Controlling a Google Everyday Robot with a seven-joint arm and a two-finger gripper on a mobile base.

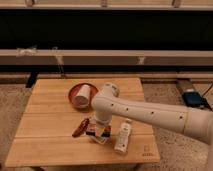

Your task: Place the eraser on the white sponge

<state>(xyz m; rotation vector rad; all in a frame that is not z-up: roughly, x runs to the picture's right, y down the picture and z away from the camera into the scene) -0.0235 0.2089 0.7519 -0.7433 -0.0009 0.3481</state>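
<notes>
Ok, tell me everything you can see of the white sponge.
The white sponge is a small off-white pad lying flat on the wooden table, near the front edge. The arm's tool is right above it, hiding most of it. A dark eraser sits at its top edge. A white bottle lies just right, a red chili left.
</notes>
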